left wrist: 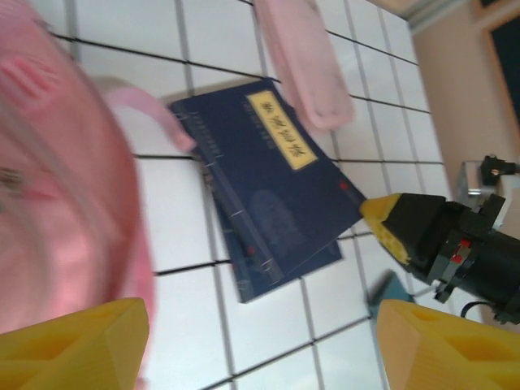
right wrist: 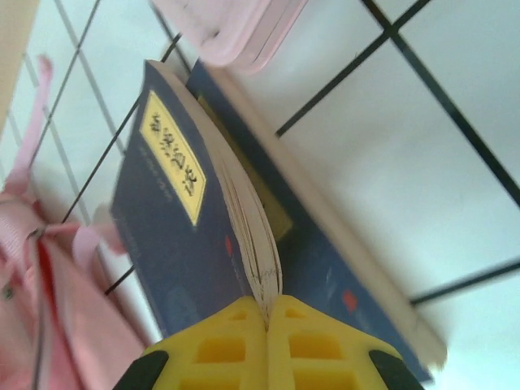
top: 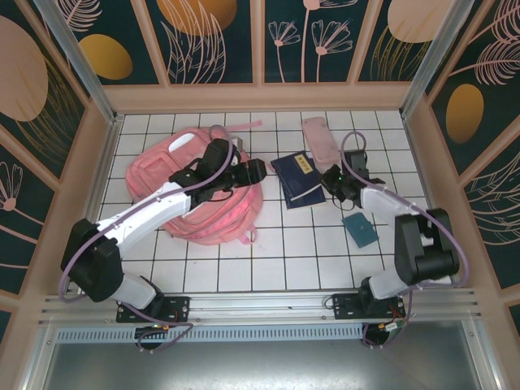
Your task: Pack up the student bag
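The student bag [top: 150, 175] is lying at the left of the tiled table [top: 268, 260]. The left gripper [top: 257, 171] is hovering over its right edge, and the right gripper [top: 331, 184] is reaching the navy book [top: 296, 179] beside it. From the left wrist, that gripper's yellow fingers [left wrist: 73, 345] are standing spread, gripping nothing. From the right wrist, the jaws are pinching the navy book's corner, seemingly above a second volume [right wrist: 349, 276]. The step is calling for a slow, level lift that spares the cover.
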Robot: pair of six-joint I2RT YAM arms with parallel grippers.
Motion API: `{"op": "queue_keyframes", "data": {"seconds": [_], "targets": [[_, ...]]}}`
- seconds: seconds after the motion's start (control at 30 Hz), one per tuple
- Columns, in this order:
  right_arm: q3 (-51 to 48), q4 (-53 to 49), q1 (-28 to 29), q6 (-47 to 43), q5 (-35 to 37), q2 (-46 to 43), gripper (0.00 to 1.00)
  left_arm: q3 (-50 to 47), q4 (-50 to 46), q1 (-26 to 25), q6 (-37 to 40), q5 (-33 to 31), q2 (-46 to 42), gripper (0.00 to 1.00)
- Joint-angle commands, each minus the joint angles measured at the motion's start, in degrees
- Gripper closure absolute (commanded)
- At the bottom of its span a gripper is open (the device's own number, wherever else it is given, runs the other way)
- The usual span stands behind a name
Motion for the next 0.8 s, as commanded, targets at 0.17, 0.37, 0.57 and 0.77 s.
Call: {"op": "queue_keyframes", "data": {"seconds": [0.17, 0.37, 0.57, 0.77], "targets": [[-4.94, -0.34, 0.12, 6.52, -5.39, -11.69, 0.95, -1.22, 17.78, -8.0, -24.4, -1.64, 9.64, 0.26], [-7.09, 0.27, -0.01, 9.62, -7.44, -13.59, 0.95, 0.67, 14.97, -11.09, -28.67, -6.95, 17.23, 0.26], [-9.19, 1.85, -0.1, 11.25, -9.61, -14.82, 0.95, 0.27, 24.57, -11.17, -33.95, -3.5, 22.48, 0.26], [-10.99, 2.89, -0.44, 11.88, -12.03, -15.93, 0.95, -0.17, 31.21, -11.14, -39.59, -5.59, 25.24, 0.28]]}}
